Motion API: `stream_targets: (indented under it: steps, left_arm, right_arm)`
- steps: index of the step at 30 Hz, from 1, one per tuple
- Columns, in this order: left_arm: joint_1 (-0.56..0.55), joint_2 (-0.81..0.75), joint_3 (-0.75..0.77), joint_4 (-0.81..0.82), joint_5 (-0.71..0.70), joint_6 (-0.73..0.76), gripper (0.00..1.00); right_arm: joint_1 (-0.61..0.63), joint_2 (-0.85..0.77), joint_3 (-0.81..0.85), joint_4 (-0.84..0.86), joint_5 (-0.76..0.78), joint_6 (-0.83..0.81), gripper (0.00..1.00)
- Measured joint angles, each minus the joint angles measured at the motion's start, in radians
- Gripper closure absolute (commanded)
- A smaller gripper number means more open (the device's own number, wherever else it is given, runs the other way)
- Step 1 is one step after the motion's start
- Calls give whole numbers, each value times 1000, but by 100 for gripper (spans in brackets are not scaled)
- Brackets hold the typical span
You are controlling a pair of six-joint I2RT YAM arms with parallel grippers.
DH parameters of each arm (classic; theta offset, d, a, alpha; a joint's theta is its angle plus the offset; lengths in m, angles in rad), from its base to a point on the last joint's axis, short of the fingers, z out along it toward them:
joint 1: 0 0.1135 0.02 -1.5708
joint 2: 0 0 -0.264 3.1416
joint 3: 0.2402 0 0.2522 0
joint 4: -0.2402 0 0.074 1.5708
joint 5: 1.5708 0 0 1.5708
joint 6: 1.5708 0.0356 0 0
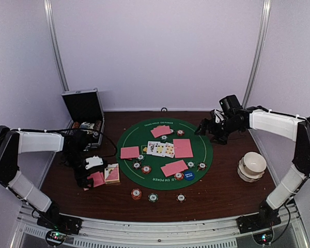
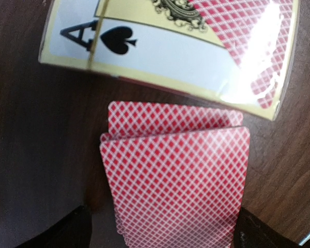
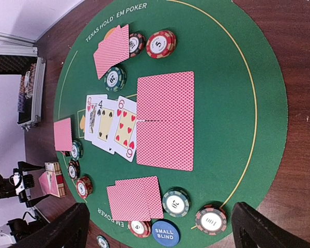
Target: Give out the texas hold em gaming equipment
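From above: the left gripper point(image 1: 93, 178) is low at the left side of the table point(image 1: 222, 191), off the green mat point(image 1: 126, 135). It sits right over a small pile of red-backed cards point(image 1: 97, 179) beside the card box point(image 1: 112, 173). The open black case point(image 1: 83, 106) stands behind it. The right gripper point(image 1: 202, 128) hovers at the mat's far right edge, jaws apart, nothing in them. On the mat there's a face-up row point(image 1: 160, 149) in the middle, with red-backed hands point(image 1: 129, 152) around it. Three loose chips point(image 1: 153, 197) sit on bare wood at the near edge, and a white bowl point(image 1: 252, 166) is off to the right.

Left wrist now: fingers point(image 2: 67, 232) spread wide either side of the pile, released. The pile lies flat on the wood, slightly fanned. Whether the pads touch its edges, I can't tell. The box, ace of spades showing, lies just beyond.

Right wrist: fingers point(image 3: 67, 227) wide and empty, looking across the mat. A six of hearts and a four show in the face-up row, with a big pair of red backs point(image 3: 165, 121) just beside it. A blue small-blind disc point(image 3: 165, 233) lies at the mat's rim, a striped chip point(image 3: 211, 219) near it.
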Motion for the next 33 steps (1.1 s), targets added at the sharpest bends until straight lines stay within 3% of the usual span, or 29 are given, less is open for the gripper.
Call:
stream_targets:
  steps: [5,10,17,23,29,33]
  left_arm:
    - [0,0,35,-39,-15,-9,3]
    - [0,-27,214,-142,-10,-48,2]
    - [93,-143,325,-80,74,-152,2]
    - [224,-201,87,270,109,-360,2]
    - [246,-215,-192,592,88,-480,2]
    - [246,-195,-268,770,71,-508,2]
  right_arm:
    - [5,-42,0,-31,33,-24,0]
    - [8,-104,-2,-43,99,-63,1]
    - [10,-248,-99,27,375,-173,0]
    - [10,-361,-370,241,630,-328,0]
    - [-11,-393,-556,474,793,-428,1]
    - [-50,-404,-636,623,862,-502,1]
